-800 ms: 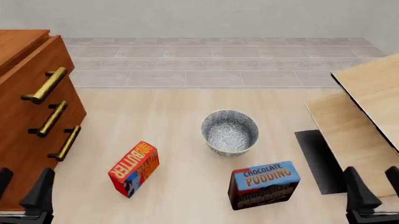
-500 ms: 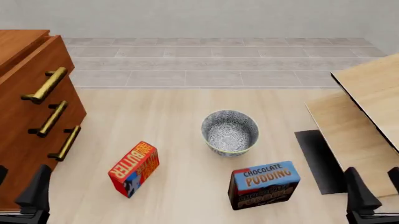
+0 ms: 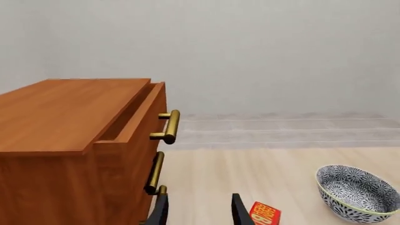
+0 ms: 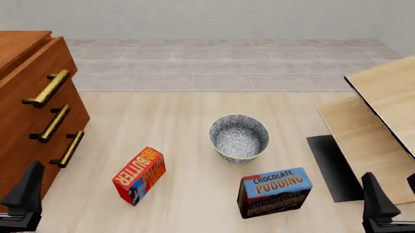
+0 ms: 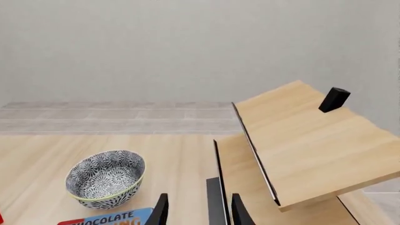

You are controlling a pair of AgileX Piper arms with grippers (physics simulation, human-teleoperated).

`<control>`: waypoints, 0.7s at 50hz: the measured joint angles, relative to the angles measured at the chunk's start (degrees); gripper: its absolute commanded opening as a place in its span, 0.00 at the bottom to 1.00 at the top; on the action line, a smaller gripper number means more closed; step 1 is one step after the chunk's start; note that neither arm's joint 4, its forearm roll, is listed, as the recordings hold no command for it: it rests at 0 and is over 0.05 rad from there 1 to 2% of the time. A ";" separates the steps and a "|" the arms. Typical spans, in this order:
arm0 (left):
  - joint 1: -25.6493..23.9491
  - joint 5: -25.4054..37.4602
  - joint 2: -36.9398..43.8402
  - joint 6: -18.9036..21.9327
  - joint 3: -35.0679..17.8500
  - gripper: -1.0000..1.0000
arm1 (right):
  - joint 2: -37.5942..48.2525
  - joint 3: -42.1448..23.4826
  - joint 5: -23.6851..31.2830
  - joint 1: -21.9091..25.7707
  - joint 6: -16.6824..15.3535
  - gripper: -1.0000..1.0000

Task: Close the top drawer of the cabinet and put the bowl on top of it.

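Black left gripper (image 4: 8,204) and right gripper (image 4: 395,204) sit low in the frame's bottom corners, fingers spread, holding nothing. Bowl (image 4: 238,137) mid-frame on pale wood table (image 4: 181,121) — cabinet (image 4: 29,121) far left, top drawer (image 3: 142,117) ajar; grey tiled floor (image 4: 227,63) behind.

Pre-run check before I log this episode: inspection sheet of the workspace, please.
Surface: pale wood table, flat.
Job's things: cabinet at left; top drawer pulled out a little, gap visible behind its front. Bowl upright, empty, mid-table, apart from both boxes.
Clutter: butter box, chocolate pudding box, tilted light-wood panels at right, small black cylinder on one.
Grippers: left tool open, empty, beside the cabinet; right tool open, empty.
Cables: nothing seen.
Surroundings: grey tiled floor, plain wall.
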 measured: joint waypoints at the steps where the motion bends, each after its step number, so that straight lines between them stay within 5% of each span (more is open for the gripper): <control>1: -0.17 -0.38 0.51 0.01 -0.16 1.00 | -0.01 -0.01 -0.02 -0.02 0.00 1.00; 35: -4.27 -19.29 25.16 1.14 -5.30 1.00 | -0.06 -0.15 -0.39 -0.44 -0.31 1.00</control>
